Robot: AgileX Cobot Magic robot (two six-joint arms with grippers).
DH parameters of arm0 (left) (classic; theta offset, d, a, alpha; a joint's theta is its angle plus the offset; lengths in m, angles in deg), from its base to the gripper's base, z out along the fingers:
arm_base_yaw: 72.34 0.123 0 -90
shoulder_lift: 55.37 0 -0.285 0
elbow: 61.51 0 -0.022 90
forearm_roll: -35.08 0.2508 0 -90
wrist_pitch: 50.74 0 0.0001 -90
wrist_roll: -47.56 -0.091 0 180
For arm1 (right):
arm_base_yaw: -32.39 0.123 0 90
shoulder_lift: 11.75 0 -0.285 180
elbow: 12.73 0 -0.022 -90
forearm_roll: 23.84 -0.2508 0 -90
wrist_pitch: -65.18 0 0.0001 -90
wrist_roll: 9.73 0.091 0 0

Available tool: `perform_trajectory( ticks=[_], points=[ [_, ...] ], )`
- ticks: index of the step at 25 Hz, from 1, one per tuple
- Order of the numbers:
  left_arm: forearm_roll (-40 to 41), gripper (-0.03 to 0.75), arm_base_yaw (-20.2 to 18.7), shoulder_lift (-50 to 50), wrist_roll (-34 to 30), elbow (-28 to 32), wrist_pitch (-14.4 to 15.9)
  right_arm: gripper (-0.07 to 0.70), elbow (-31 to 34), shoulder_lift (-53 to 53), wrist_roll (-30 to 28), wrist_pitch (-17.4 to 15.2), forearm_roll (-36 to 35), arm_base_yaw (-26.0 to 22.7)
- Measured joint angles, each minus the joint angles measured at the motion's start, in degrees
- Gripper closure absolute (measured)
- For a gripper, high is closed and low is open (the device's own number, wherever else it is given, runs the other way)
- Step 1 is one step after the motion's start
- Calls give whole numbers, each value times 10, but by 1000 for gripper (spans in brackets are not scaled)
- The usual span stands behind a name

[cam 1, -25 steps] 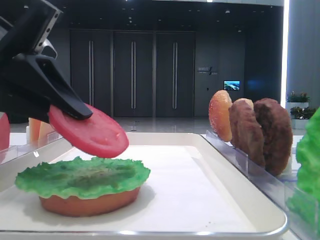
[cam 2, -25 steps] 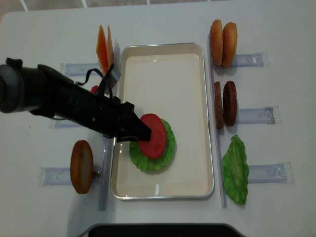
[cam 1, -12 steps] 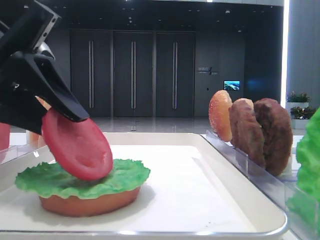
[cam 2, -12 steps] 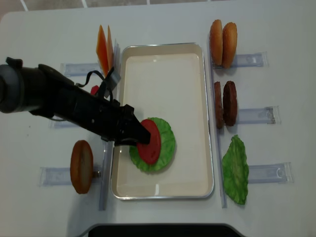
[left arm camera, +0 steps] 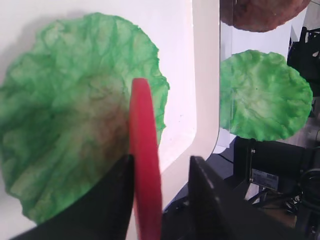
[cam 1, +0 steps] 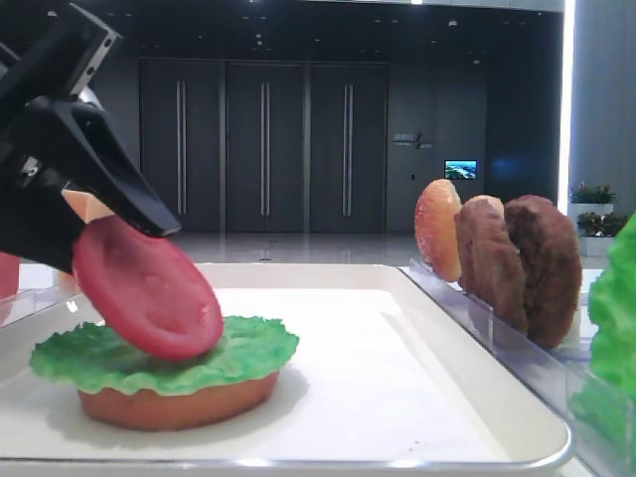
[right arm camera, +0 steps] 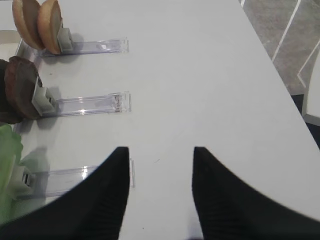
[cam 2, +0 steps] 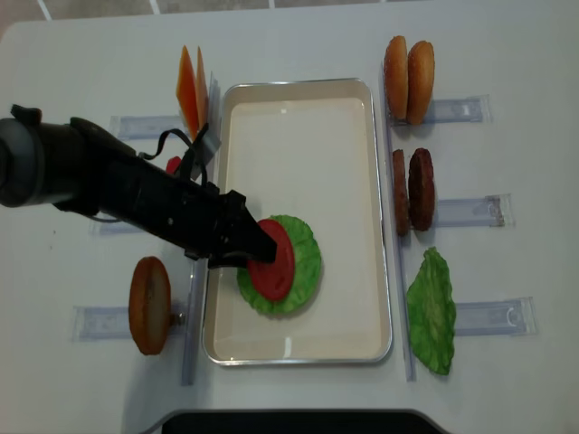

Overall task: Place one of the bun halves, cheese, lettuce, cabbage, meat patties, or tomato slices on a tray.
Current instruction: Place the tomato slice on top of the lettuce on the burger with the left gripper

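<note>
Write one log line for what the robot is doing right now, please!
left gripper: open, tomato slice tilted between jaws | slice's lower edge on lettuce over bun half | tray | right gripper: open, empty

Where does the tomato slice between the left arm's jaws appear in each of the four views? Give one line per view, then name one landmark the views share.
Exterior high: tomato slice at lower left, tilted, its low edge on the lettuce.
Right wrist: not in it.
Left wrist: seen edge-on at lower centre, between the jaws.
Realsense: left of centre, on the lettuce.
Shared landmark: the tray, though the right wrist view does not clearly show it.
</note>
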Motion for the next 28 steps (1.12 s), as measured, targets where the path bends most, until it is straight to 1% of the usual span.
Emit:
perform_trajectory(
  ticks=[2,5,13,19,21,24,26,28],
  points=[
    [5,389,0,0,10,-1,0,342,0,0,0,0,0,0],
    [27,363,0,0,35,-5,0,342,0,0,0,0,0,0],
    [92,354,0,0,126,-43,-3,342,0,0,0,0,0,0],
    [164,354,0,1,214,-77,0,342,0,0,0,0,0,0],
    [181,354,0,2,233,-88,10,342,0,0,0,0,0,0],
    [192,354,0,2,250,-104,34,342,0,0,0,0,0,0],
    [198,354,0,2,263,-111,43,342,0,0,0,0,0,0],
    [217,354,-4,2,282,-117,44,342,0,0,0,0,0,0]
  ],
)
